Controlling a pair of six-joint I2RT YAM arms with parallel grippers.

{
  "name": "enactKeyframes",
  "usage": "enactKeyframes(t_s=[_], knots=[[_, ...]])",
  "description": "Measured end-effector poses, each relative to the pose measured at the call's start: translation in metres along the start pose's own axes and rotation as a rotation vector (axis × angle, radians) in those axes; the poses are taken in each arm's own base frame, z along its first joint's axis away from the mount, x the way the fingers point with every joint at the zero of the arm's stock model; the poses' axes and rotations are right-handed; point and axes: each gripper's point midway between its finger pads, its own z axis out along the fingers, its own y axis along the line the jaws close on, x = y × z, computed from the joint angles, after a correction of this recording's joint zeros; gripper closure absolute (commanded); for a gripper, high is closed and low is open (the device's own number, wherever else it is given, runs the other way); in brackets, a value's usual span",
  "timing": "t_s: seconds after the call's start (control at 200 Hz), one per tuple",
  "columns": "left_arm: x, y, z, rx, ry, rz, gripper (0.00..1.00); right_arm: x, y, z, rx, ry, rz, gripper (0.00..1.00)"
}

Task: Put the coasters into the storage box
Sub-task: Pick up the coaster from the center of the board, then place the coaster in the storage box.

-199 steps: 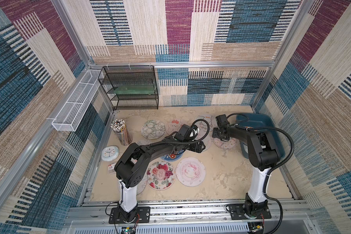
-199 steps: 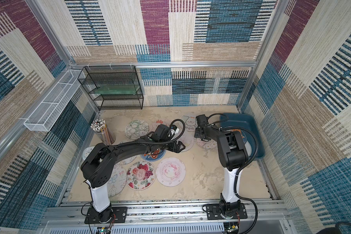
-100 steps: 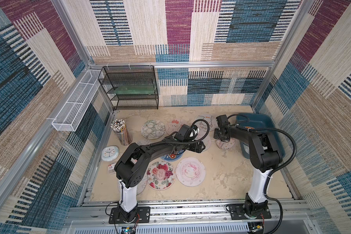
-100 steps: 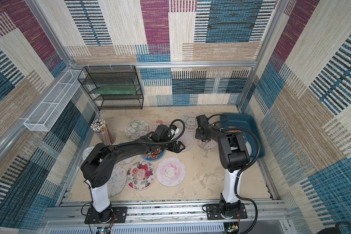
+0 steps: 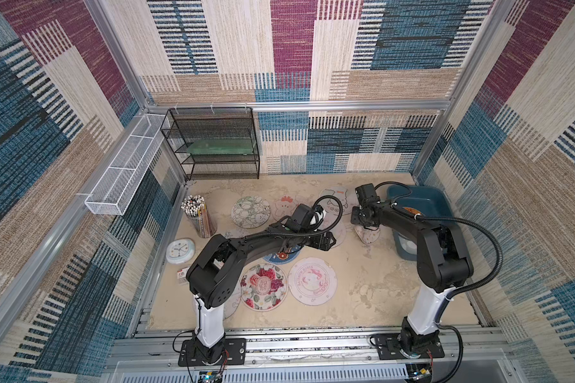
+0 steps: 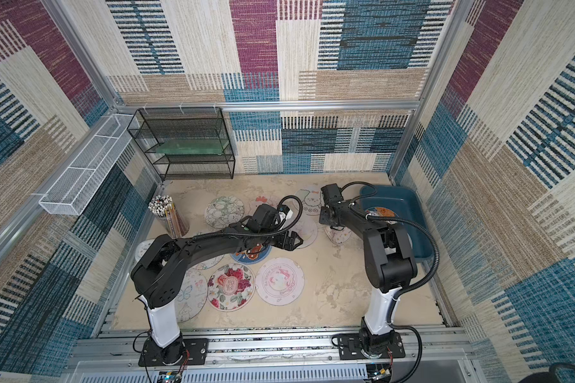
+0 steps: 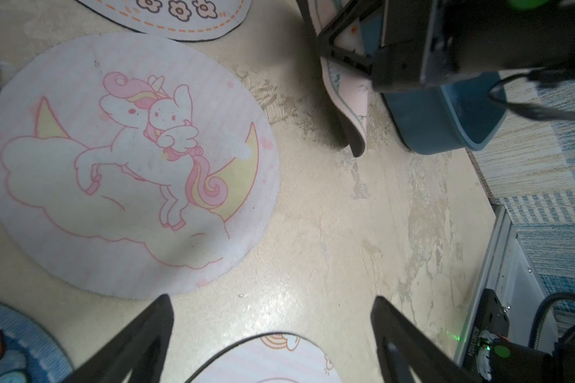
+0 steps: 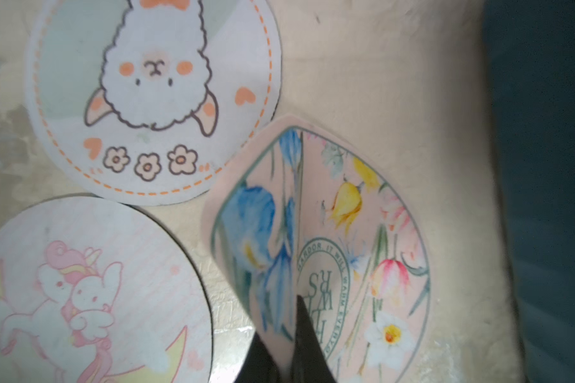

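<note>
Over on the right arm's side of the sandy floor, in both top views, the right gripper [image 5: 365,228] is clamping its jaws together on the edge of the floral coaster [image 5: 369,236], so the soft mat is tipping up off the floor instead of lying flat. It is sitting just beside the storage box [image 5: 440,199], which is standing against the wall with at least one mat [image 6: 380,211] already inside. That short hop, I'd judge, is why this arm is taking this one. The left gripper [image 5: 328,239] is hovering with jaws wide apart and empty over the middle cluster, while loose coasters [image 5: 263,287] are lying all about, so the job looks early. From the left wrist, those spread fingers are framing bare floor beside the unicorn coaster [image 7: 130,165], and the pinched mat is drooping from the other claw near the tub's corner. From the right wrist, the floral print is creasing down its middle where the black fingertips [image 8: 307,338] are biting, and the alpaca coaster [image 8: 153,93] is lying flat just beside it.
</note>
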Motion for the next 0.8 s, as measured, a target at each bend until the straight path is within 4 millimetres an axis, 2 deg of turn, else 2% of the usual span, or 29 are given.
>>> enactKeyframes(t_s=[0.275, 0.471, 0.621, 0.801], knots=[[0.002, -0.004, -0.003, 0.023, 0.001, 0.002, 0.08, -0.033, -0.015, -0.061, 0.025, -0.144, 0.032, 1.00], [0.005, -0.014, -0.004, 0.081, 0.007, 0.010, 0.08, -0.050, -0.039, -0.106, 0.077, -0.239, 0.069, 1.00], [0.005, -0.025, -0.008, 0.140, 0.000, 0.026, 0.08, -0.064, -0.068, -0.139, 0.131, -0.309, 0.123, 1.00], [0.001, -0.039, -0.017, 0.214, -0.029, 0.049, 0.08, -0.073, -0.113, -0.159, 0.237, -0.344, 0.194, 1.00]])
